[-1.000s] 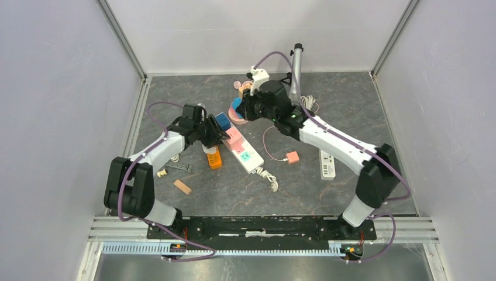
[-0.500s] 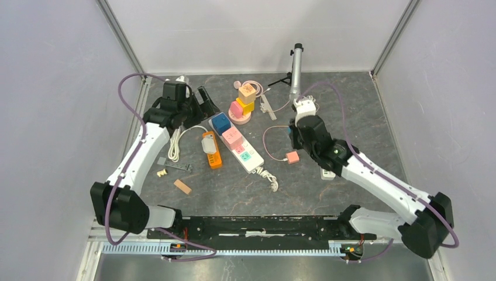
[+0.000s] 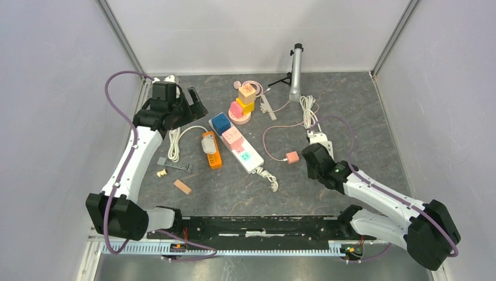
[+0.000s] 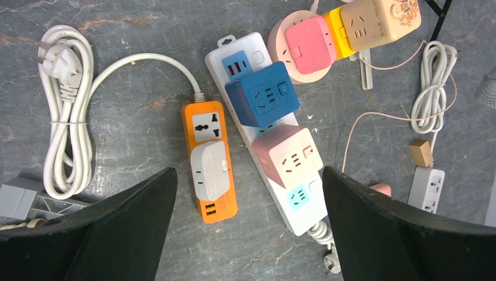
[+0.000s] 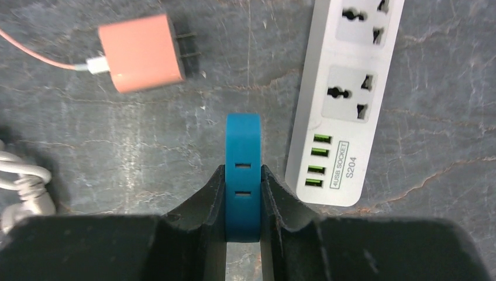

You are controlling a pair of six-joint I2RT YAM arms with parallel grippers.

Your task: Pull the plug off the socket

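**Blue plug pinched in right claw, clear of any socket**

- Right claw point(image 5: 243, 171) is pressed together on a blue plug point(image 5: 243, 134), one finger on each flat side. About half the body sticks out past the tips.
- The plug sits in no socket. It hangs over bare surface point(image 3: 351, 105) toward the right edge, nearer the near edge than the far one. It is just beside the USB end of a white power strip point(image 5: 345, 99), with a pink charger point(image 5: 140, 52) lying loose near it. Whether the plug touches the surface cannot be told.
- Left claw point(image 4: 248, 171) is spread wide and holds nothing, up over the far left corner.
- Handling, as a judgement: small, hard plastic, so light and stiff with no give under the fingers. The smooth faces could slide or twist if pinched near the edge.
- Best hold is the present one, square across the two broad faces and deep on the body.
- Not fragile, though the prongs, hidden here, would not like a drop.
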